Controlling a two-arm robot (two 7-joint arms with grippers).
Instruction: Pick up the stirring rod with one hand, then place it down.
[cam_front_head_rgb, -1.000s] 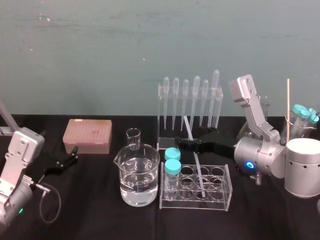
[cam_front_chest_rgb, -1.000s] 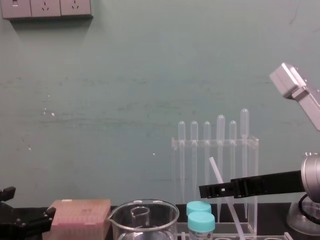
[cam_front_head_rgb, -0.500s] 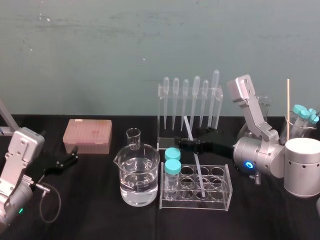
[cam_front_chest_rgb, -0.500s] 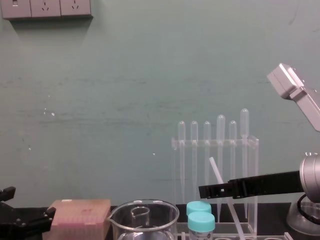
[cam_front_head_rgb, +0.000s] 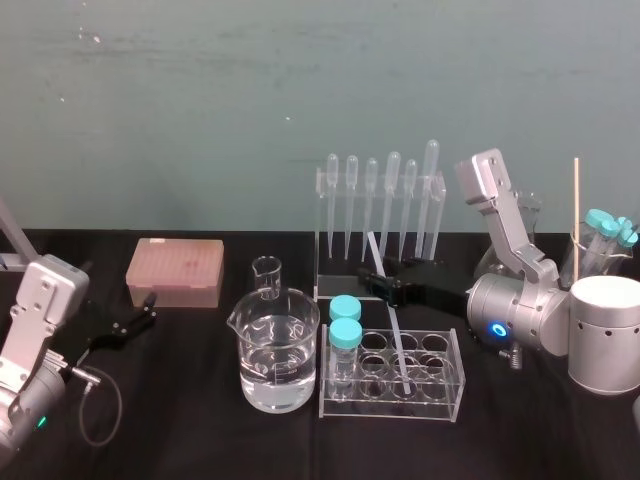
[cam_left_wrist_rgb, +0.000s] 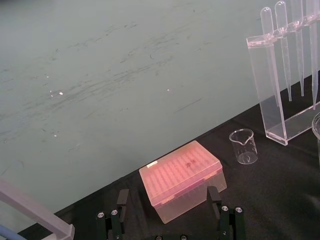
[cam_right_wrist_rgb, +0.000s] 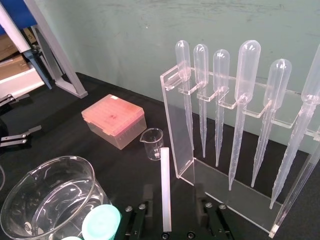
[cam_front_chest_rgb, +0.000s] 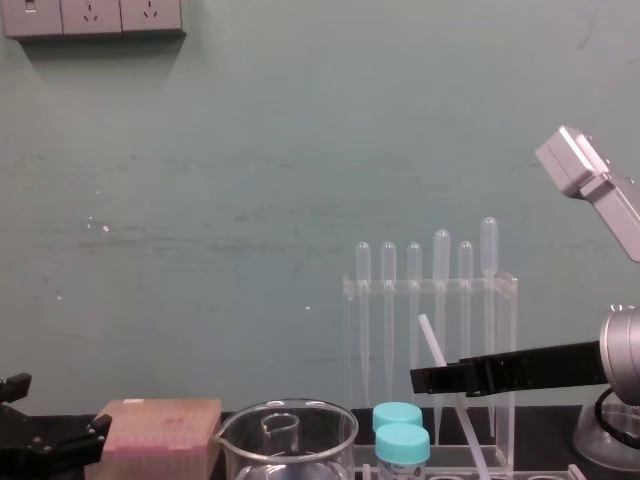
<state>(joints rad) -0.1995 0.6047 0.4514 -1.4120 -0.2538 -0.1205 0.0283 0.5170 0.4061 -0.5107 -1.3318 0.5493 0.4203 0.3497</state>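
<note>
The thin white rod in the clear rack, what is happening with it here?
The right gripper, black with long flat jaws, reaches in from the right and brackets the long translucent-white stirring rod with its jaws open, not clamped. The rod leans in the clear plastic tube rack, lower end down in one of its holes. The left gripper lies open and idle on the black table at the left, near the pink box.

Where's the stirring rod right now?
Head view, right of centre: the stirring rod leans in the tube rack, before the pipette stand, between the open jaws of the right gripper.
</note>
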